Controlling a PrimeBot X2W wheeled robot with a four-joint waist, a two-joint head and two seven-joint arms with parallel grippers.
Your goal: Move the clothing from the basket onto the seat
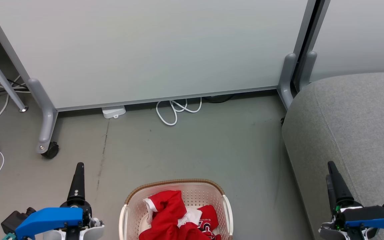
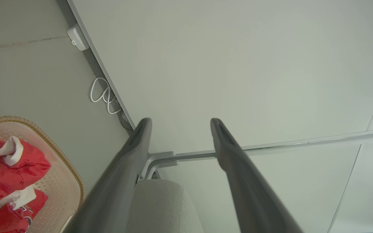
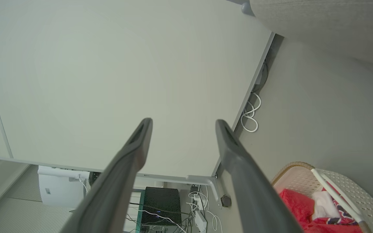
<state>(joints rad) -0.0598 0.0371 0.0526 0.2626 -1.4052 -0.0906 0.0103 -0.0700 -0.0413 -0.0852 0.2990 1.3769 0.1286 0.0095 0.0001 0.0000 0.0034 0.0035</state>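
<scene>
between the spread, empty left fingers (image 1: 77, 180) and right fingers (image 1: 337, 183), basket (image 1: 175, 182) of red clothing (image 1: 165, 213), dark lettering (image 1: 206, 226) unreadable

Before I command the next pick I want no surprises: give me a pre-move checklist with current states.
1. Left gripper open, holding nothing: ok.
2. Right gripper open, holding nothing: ok.
3. Bright red clothing with white cuffs lies inside the oval cream perforated plastic basket: ok.
4. Large grey fabric seat on the robot's right, visible part bare: ok.
5. Looped white cable on the floor, apart from the basket: ok.
6. Basket's near end, cut off in the head view: cannot tell.
</scene>
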